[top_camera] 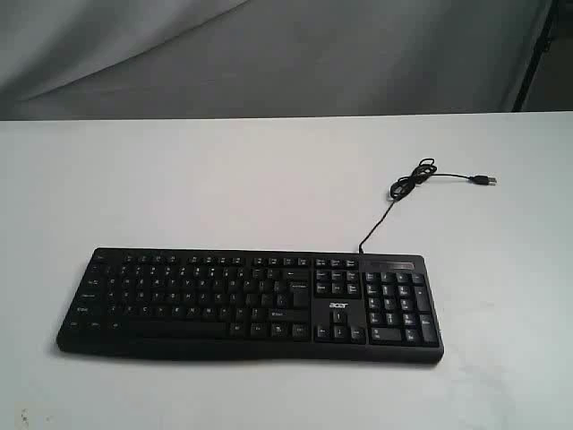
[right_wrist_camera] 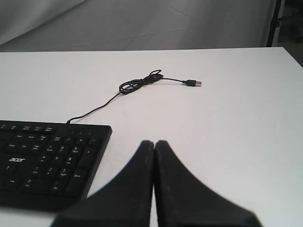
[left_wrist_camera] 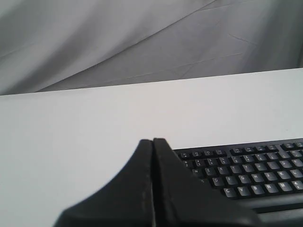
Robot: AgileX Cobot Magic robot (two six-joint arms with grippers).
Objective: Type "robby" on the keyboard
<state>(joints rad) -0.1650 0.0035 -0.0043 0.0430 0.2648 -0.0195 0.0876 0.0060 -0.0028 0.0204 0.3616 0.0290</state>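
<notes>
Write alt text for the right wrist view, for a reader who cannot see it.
The right gripper, shut and empty, fills the foreground above a white table, beside the number-pad end of a black keyboard. The keyboard's cable runs to a loose coil and ends in an unplugged USB plug.

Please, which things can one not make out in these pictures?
Key legends on the keyboard: too small and blurred in the exterior view to read.
Part of the keyboard, left wrist view: hidden behind the shut left gripper.
Right gripper: only its shut tips show; the frame edge cuts off the rest.
</notes>
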